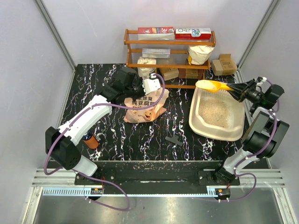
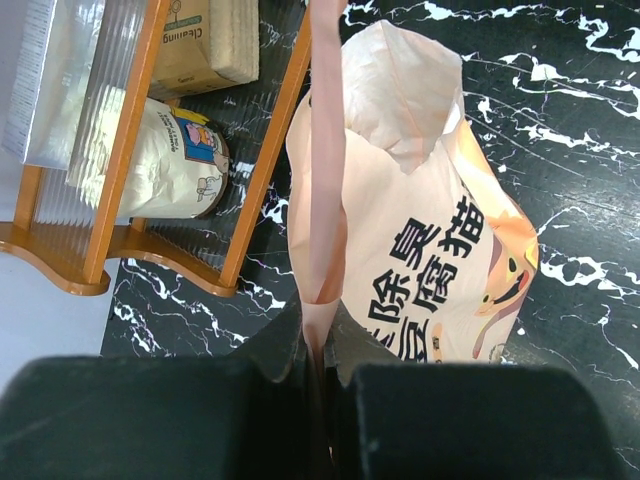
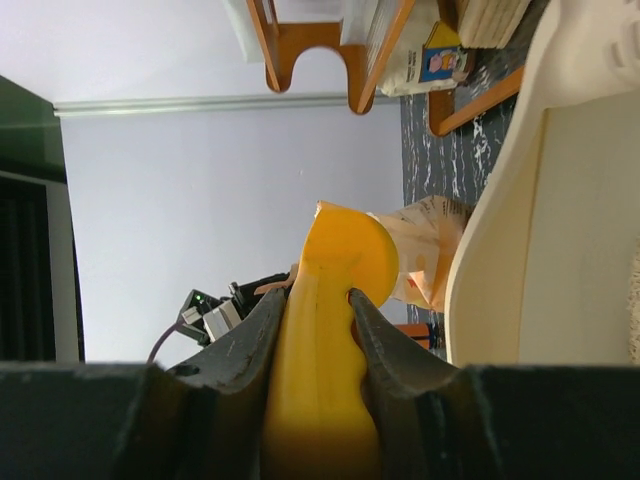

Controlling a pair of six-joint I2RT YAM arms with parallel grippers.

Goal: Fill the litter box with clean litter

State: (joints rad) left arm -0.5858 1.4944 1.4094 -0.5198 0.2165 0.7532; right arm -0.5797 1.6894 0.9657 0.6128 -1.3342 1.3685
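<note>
Yellow scoop [image 1: 217, 86], clamped in the right gripper [image 1: 237, 88], hovers over the litter box [image 1: 195, 116] rim ahead; tipped here, its seemingly loaded clean litter [image 1: 205, 84] could spill outside; left gripper [image 1: 150, 85] pinches the bag [image 1: 144, 108].

Edge of pink bag [image 2: 420, 260] between jaws

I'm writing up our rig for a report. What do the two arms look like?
The left arm has white shells with black joints; the right arm does too. Purple cables loop along both. The left gripper and right gripper are black.
</note>
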